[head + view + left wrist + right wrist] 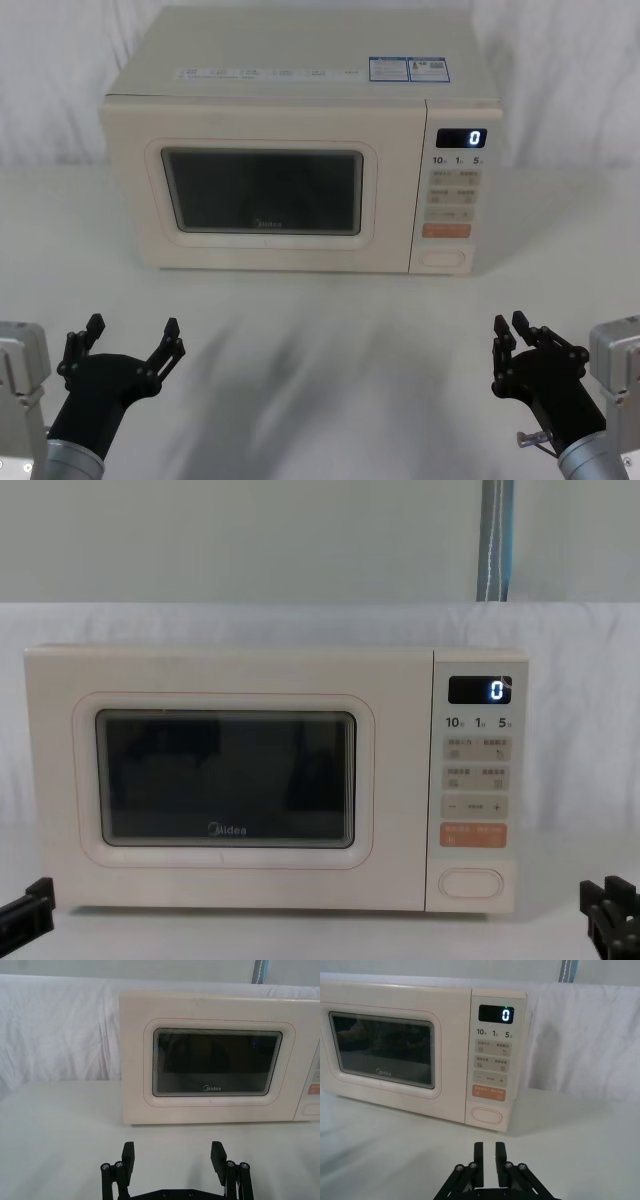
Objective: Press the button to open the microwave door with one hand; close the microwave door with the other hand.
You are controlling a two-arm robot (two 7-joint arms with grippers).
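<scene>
White-draped table [320, 380]: microwave door [265, 190] shut, facing robot; button [444, 259] at bottom of keypad, long axis horiz. Left gripper [130, 340] spread wide, right gripper [508, 335] fingers nearly together; both low, well apart from door.

"midea" on microwave door [225, 785] (bottom of window); display [480, 689] reads "0"; "10 1 5" beneath.

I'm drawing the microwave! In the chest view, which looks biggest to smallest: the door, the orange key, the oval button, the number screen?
1. Door, by far.
2. Orange key, oval button and number screen look about alike, too close to rank.
</scene>
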